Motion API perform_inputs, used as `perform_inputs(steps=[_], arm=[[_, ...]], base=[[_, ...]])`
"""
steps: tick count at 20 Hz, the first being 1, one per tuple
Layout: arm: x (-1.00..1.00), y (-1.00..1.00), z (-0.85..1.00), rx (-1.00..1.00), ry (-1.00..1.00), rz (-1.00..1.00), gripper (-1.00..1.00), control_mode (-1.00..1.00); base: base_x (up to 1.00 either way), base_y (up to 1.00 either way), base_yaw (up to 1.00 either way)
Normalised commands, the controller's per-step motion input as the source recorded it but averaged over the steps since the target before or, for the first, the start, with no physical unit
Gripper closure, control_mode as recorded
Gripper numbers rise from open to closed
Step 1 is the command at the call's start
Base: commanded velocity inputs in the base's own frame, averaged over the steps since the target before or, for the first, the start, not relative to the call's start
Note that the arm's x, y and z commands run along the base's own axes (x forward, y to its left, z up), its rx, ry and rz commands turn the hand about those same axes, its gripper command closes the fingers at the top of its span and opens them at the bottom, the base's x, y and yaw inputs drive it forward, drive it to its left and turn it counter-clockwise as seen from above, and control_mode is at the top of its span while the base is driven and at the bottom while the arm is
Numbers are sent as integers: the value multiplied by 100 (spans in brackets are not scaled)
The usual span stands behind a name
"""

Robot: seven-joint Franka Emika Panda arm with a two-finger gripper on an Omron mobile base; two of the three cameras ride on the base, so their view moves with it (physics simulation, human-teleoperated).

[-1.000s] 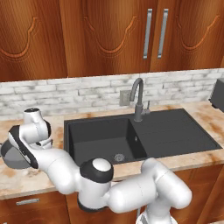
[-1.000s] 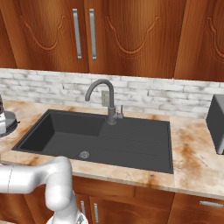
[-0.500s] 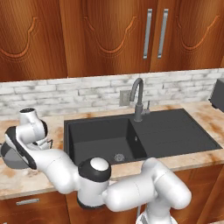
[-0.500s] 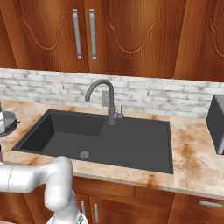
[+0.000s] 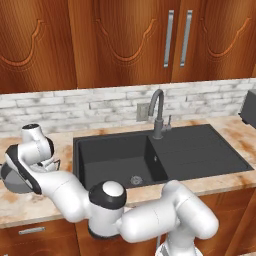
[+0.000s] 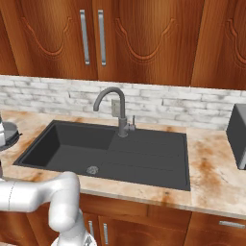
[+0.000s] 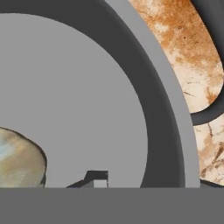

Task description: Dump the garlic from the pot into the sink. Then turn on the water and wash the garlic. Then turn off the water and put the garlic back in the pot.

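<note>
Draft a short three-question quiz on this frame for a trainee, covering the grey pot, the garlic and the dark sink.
1. True or false: the whitish, lumpy garlic bulb already lies in the deep basin of the dark charcoal rectangular sink.
2. On which side of the sink, seen from the left base view, does the round, shallow grey metal pot sit? A) left B) right C) behind the faucet
3. Fill in: no water runs from the dark grey gooseneck ______.

Key:
1. False; the hand view shows it inside the pot.
2. A
3. faucet
</note>
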Motion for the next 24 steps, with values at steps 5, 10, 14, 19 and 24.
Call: perform_inputs(steps=[5,10,14,19,24], arm=[[-6,0,-30,0,-14,-3,100,-100],[-21,0,-3,-1,-25,-9,100,-100],[-17,0,0,0,-22,-8,100,-100],[-23,-5,39,1,-9,-7,100,-100],[-40,-15,72,5,0,-9,100,-100]], base=[[0,0,0],[0,0,0],[0,0,0],[0,0,0],[0,0,0]])
